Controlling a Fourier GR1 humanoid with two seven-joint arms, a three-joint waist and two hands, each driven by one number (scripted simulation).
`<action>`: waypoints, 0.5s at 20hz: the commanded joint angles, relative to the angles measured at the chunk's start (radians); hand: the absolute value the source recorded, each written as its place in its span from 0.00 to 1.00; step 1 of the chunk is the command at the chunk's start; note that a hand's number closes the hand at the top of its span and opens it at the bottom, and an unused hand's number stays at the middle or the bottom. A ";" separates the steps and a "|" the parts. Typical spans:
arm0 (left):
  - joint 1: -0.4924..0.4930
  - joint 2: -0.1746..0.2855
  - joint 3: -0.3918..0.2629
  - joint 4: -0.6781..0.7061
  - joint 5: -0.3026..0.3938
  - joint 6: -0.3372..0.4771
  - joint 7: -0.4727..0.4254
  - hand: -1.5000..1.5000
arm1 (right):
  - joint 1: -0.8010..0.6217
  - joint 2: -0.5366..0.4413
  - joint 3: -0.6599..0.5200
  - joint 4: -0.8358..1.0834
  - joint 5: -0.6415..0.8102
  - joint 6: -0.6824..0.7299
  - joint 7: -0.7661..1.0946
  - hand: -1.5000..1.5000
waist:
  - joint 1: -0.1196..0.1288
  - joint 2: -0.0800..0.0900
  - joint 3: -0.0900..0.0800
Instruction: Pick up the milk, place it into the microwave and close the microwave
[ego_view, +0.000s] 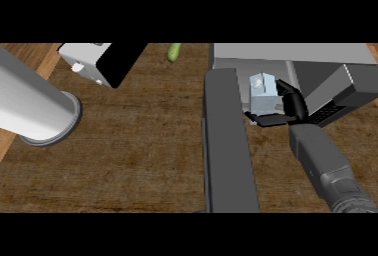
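On the counter (140, 160), a white-and-black box (92, 62) and a green vegetable (174, 51) lie at the far edge, and a thick grey cylinder (37, 105) juts in at the left. The microwave (295, 52) stands open, its door (230, 145) swung out just left of the right hand (295, 107). That hand's fingers curl round the milk (263, 95), which stands upright in the oven's mouth.

The small pale milk carton (264, 95) is standing in the mouth of the grey metal microwave (295, 52) at the brown wooden counter's (133, 165) far right, the black right hand (294, 107) curling round it from the right. The flat dark microwave door (229, 150) is jutting nearward just left of it. A slim green vegetable (175, 51) is lying farther left, at the far edge.
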 joint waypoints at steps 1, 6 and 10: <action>-0.033 0.020 0.008 0.010 -0.008 -0.002 0.014 0.00 | -0.070 -0.044 -0.007 0.036 0.002 0.012 0.058 1.00 | 0.009 0.006 0.000; -0.090 0.030 -0.015 0.051 -0.011 -0.007 0.009 0.00 | -0.117 -0.049 0.010 0.044 0.034 -0.075 0.079 1.00 | 0.041 0.026 0.001; -0.091 0.022 -0.026 0.000 -0.005 0.012 0.019 0.00 | -0.131 -0.108 0.030 0.048 0.070 -0.188 0.105 1.00 | 0.058 0.033 0.002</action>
